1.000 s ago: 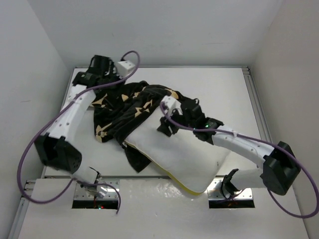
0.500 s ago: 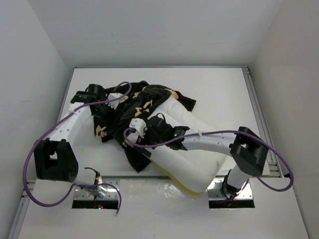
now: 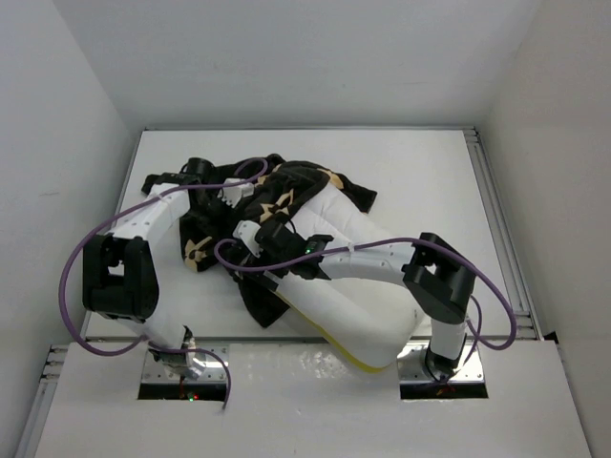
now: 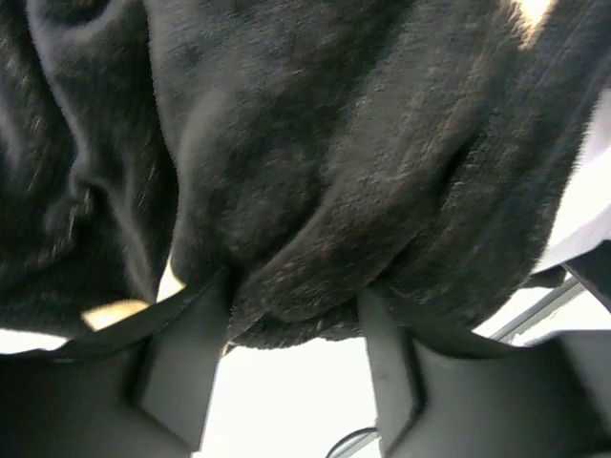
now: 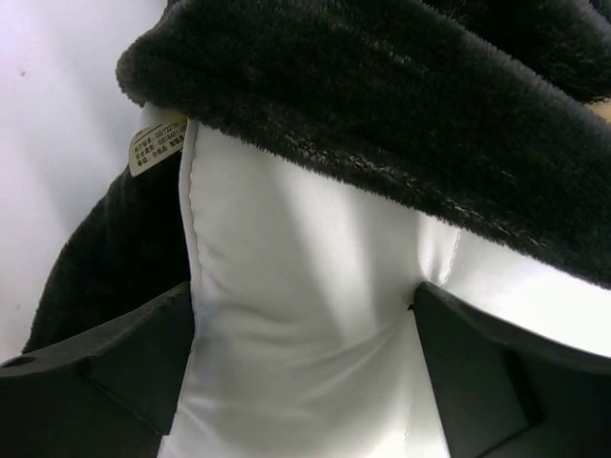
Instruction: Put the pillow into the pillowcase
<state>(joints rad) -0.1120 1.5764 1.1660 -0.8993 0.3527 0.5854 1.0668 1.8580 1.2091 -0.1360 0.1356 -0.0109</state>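
The pillowcase (image 3: 277, 196) bunches over the pillow's (image 3: 348, 296) far end; table (image 3: 430, 172) right stays open.

White table (image 3: 420, 172) with smooth matte top, metal rail (image 3: 496, 224) along right edge, similar rail on left. Enclosed on three sides by plain white wall panels (image 3: 305, 57): back, left, right, angled outward toward top of view. Glossy white shelf (image 3: 315, 401) across near edge, with two recessed metal mounting plates (image 3: 186, 377). Even, diffuse lighting; soft shadows only. No windows visible.
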